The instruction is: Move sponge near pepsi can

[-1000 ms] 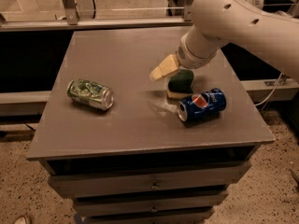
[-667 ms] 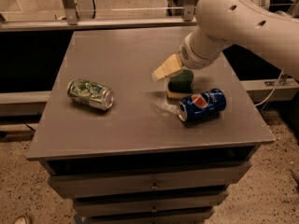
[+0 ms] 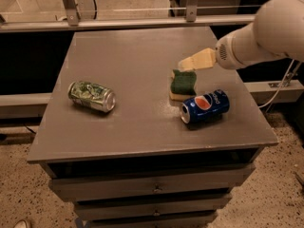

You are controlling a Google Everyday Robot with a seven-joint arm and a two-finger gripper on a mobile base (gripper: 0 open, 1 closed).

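A lab is suggested by speckled floor (image 3: 21, 184), metal rail (image 3: 128, 23) and drawered counter (image 3: 142, 127), over which the claw (image 3: 184, 65) is held.

I record a grey table (image 3: 142, 132) bearing three items: a green can (image 3: 91, 96) lying on its side at left, and the sponge (image 3: 183, 84) (green face up) just beside the toppled pepsi can (image 3: 205, 106). The gripper (image 3: 184, 65) hangs over the sponge's far edge.
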